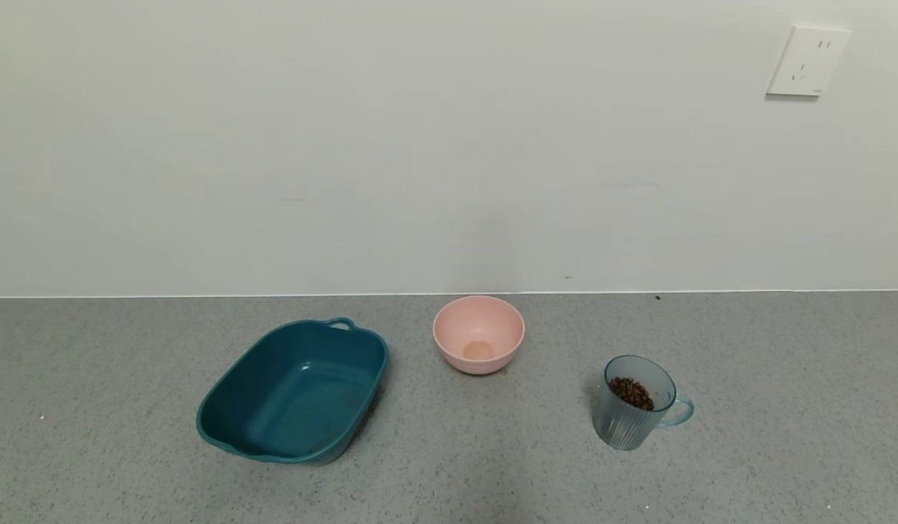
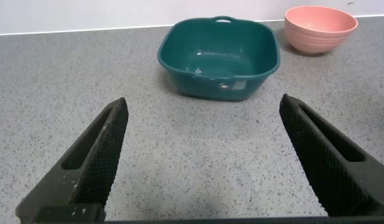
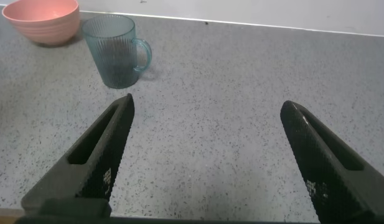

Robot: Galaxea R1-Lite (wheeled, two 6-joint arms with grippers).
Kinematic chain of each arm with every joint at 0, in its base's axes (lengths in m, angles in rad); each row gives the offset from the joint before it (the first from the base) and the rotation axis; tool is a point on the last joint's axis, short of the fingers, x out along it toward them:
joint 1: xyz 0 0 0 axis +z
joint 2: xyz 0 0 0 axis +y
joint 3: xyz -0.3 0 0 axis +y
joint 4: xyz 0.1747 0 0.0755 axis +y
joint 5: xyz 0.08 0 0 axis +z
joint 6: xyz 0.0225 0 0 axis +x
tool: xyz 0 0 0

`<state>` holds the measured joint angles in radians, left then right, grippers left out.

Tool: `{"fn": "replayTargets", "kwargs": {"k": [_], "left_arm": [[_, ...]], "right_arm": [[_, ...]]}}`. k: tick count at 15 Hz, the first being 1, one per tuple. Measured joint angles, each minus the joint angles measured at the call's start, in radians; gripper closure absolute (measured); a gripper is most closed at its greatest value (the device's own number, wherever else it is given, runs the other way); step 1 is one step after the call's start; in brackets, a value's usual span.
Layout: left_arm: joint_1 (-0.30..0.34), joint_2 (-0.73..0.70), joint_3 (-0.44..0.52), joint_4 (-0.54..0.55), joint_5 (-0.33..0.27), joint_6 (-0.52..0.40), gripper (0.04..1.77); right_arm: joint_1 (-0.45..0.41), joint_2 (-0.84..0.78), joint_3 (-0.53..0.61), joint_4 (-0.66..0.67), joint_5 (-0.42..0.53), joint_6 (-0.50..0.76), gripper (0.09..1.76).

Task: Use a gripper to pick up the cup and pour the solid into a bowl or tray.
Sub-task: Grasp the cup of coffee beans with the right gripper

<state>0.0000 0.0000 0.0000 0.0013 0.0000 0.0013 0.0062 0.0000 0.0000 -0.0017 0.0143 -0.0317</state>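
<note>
Three containers stand on the grey speckled counter (image 1: 784,451) in the head view, against a plain white wall (image 1: 391,160) with a socket (image 1: 808,61) high at its right. Taking the pink bowl (image 1: 478,333) as the centre of a clock face, the teal tray (image 1: 295,391) lies at about eight o'clock, well apart from it, and the cup (image 1: 633,402) stands upright at about four o'clock, also apart, its handle turned to the right. A small heap of dark brown beans (image 1: 632,393) lies inside the cup; the bowl and the tray hold none. Neither arm shows in this view. From the left wrist, the left gripper (image 2: 203,165) hangs above bare counter with its two black fingers (image 2: 98,158) spread wide and nothing between them; the tray (image 2: 266,65) sits ahead of it at twelve o'clock, with the bowl (image 2: 320,28) farther off at about one o'clock. From the right wrist, the right gripper (image 3: 207,165) is likewise released, its fingers (image 3: 101,155) wide apart over bare counter and grasping nothing; the cup (image 3: 115,53) stands ahead at about eleven o'clock, clear of the fingers, and the bowl (image 3: 42,22) sits just beyond it near the wall.
</note>
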Motion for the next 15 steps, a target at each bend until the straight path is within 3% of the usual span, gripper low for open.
{"fn": "replayTargets", "kwargs": {"k": [8, 12, 15], "left_arm": [[0.0, 0.0, 0.0, 0.0, 0.0, 0.0, 0.06], [0.0, 0.0, 0.0, 0.0, 0.0, 0.0, 0.06], [0.0, 0.0, 0.0, 0.0, 0.0, 0.0, 0.06]], "right_arm": [[0.001, 0.0, -0.012, 0.006, -0.002, 0.001, 0.14], [0.001, 0.041, -0.089, 0.012, 0.003, 0.0, 0.14], [0.009, 0.159, -0.184, 0.006, 0.004, 0.0, 0.14]]}}
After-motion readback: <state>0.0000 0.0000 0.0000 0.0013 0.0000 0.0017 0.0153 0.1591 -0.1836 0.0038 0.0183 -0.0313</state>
